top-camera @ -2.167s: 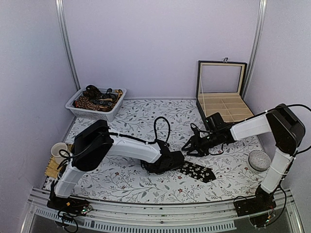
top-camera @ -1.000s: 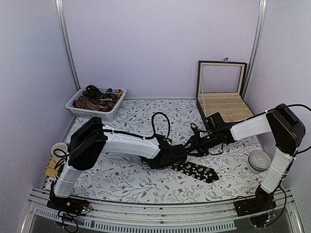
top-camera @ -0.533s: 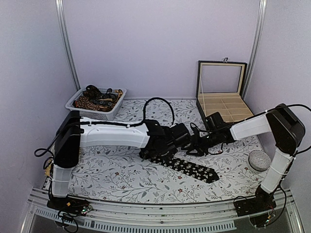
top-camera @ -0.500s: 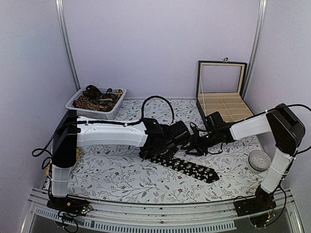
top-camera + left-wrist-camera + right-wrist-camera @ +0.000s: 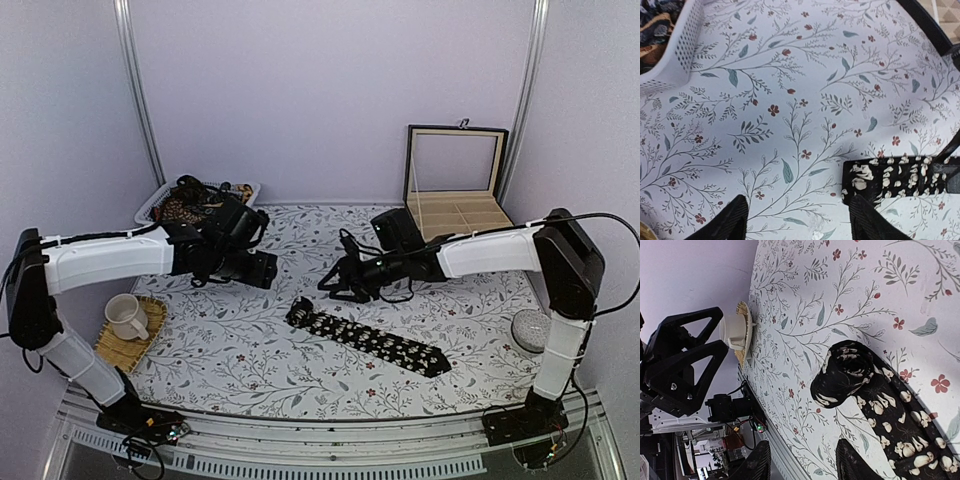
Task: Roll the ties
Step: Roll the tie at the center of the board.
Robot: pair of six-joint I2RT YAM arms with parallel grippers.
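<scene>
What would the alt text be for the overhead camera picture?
A black necktie with pale flower specks lies on a floral-printed tablecloth, its left end slightly rolled. Beyond it hover the white robot's left hand and right hand, both open and empty.

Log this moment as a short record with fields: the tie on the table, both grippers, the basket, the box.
tie on table: black tie with pale specks, lying flat, its narrow end rolled into a small coil
left gripper: open, holding nothing, apart from the tie
right gripper: open, holding nothing, close to the coil, not touching it
basket: white, back left, other ties inside
box: open, lid upright, back right
</scene>
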